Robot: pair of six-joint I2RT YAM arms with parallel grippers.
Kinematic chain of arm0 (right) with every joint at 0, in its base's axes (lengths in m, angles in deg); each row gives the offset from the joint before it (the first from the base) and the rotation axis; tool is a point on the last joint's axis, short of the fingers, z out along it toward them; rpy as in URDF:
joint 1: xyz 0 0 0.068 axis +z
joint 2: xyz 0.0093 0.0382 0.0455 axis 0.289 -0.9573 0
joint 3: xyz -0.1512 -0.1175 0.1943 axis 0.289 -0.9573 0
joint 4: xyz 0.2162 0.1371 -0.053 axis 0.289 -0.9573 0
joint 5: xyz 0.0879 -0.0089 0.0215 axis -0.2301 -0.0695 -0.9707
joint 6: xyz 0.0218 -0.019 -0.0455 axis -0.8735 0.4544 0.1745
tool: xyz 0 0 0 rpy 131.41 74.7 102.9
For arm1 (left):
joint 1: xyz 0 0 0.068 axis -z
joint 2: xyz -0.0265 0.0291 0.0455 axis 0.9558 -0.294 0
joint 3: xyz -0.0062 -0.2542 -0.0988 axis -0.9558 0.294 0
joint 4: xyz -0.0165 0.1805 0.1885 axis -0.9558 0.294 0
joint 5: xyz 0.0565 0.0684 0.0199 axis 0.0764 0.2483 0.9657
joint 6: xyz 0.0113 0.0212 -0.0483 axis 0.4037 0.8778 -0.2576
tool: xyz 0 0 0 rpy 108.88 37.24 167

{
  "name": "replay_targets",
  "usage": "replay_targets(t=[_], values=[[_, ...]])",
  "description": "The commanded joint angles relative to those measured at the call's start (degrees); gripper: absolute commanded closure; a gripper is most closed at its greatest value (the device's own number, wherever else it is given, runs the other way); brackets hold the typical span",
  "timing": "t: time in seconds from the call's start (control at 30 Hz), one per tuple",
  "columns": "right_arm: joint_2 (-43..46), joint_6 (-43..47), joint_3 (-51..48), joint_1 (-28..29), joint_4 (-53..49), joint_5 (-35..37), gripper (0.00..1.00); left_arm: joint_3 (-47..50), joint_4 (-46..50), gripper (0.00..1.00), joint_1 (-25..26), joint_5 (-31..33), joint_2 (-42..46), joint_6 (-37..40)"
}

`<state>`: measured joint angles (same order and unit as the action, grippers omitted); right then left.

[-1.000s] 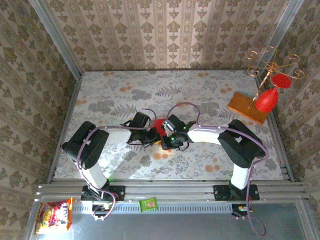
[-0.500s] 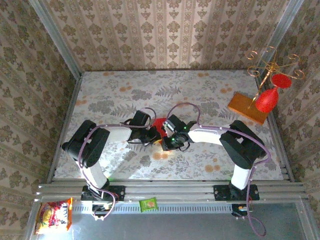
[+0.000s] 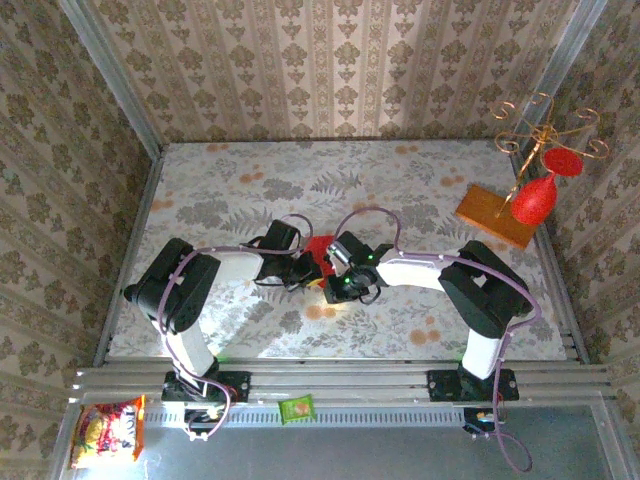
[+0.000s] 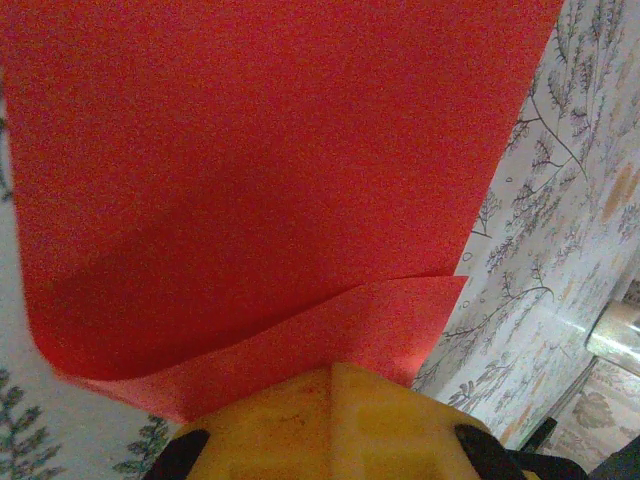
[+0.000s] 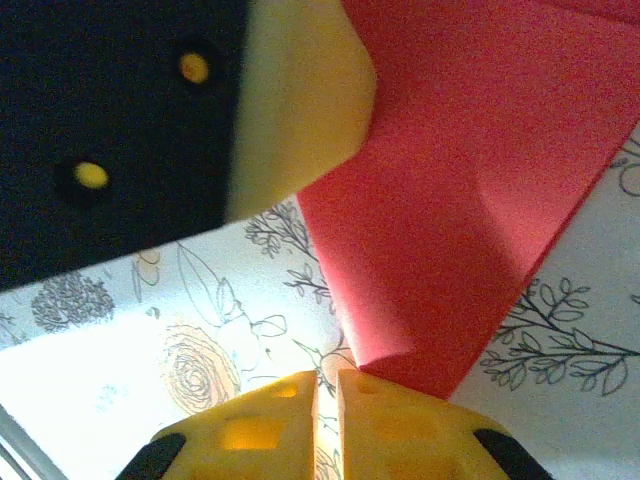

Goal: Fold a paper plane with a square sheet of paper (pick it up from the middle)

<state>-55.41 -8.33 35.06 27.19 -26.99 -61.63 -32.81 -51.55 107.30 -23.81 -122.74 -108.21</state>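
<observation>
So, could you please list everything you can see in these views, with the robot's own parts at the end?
square sheet of bright red paper: one, red, partly folded, mid-table between the grippers
flat orange-brown wooden board: one, orange-brown, far right of the table
red goblet-shaped ornament: one, red, over the board's right end
curly copper-coloured wire stand: one, copper, far right corner
floral-patterned table: one, pale grey with orange flowers, under everything
yellow-and-red snack packet: one, near left corner, below the rail
small green packet: one, green, by the near rail
left gripper: one, yellow fingers, shut on the paper's edge
right gripper: one, yellow fingers, slightly open, tips beside the paper's fold
</observation>
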Motion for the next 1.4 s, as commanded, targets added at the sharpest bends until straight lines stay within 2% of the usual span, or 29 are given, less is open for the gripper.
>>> replay_targets(t=[0.0,0.3,0.5,1.0,1.37], values=[[0.0,-0.11,-0.65,-0.4,-1.17,1.12,0.85,1.31,7.27,0.94,-0.74,6.37,-3.99,2.24],[-0.21,-0.69,-2.62,-1.28,0.77,-1.19,0.85,1.14,7.89,0.95,-0.91,6.23,-4.35,2.82],[3.46,-1.74,-1.61,-1.4,4.73,-4.25,0.84,0.87,8.0,0.95,-0.91,6.11,-4.27,2.91],[-3.01,-1.02,1.81,-2.3,4.8,-1.62,0.86,0.96,7.8,0.95,-0.92,5.77,-4.92,3.23],[-4.59,-1.31,-1.2,-3.43,6.78,-4.37,0.86,1.13,8.15,0.95,-0.91,5.66,-5.58,3.78]])
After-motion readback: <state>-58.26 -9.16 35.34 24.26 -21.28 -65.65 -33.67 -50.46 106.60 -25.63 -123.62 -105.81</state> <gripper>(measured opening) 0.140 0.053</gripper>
